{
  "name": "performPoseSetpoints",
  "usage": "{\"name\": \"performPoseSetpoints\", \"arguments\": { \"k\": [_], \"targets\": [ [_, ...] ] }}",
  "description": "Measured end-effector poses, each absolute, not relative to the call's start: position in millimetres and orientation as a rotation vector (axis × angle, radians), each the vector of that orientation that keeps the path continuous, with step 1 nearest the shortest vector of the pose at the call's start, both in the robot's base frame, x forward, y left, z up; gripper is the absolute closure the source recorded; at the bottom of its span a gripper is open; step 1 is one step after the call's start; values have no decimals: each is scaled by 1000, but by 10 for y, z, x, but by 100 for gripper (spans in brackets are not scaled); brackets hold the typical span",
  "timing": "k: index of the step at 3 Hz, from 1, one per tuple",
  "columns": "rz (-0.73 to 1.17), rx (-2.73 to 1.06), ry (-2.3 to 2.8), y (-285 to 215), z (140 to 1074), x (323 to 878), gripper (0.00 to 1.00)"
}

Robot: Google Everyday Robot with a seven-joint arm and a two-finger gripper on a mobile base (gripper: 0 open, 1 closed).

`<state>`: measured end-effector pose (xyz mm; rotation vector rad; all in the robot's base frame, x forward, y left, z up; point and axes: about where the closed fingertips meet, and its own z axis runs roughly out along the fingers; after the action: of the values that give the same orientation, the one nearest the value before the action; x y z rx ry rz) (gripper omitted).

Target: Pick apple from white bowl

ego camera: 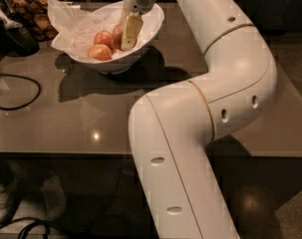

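Note:
The white bowl (153, 21), lined with crumpled white paper, stands at the back of the brown table and holds three apples. The dull brownish-red apple (117, 34) lies at the right of the group, partly hidden by my gripper. A brighter red apple (103, 37) lies to its left, and an orange-yellow streaked apple (99, 52) lies in front. My gripper (127, 41) reaches down from above into the bowl and is right against the brownish-red apple's right side.
My white arm (205, 98) bends across the right half of the table (66, 118). A black cable (21, 91) loops at the left. A dark object (13, 36) and a heap of brown food (36, 11) lie behind the bowl at the far left.

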<state>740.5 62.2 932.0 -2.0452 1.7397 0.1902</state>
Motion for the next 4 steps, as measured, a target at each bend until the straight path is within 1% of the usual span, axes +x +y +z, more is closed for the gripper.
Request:
{"name": "performPoseSetpoints", "arguments": {
  "k": [4],
  "targets": [
    [303, -2035, 1565, 701, 9936, 6992, 100]
  ]
}}
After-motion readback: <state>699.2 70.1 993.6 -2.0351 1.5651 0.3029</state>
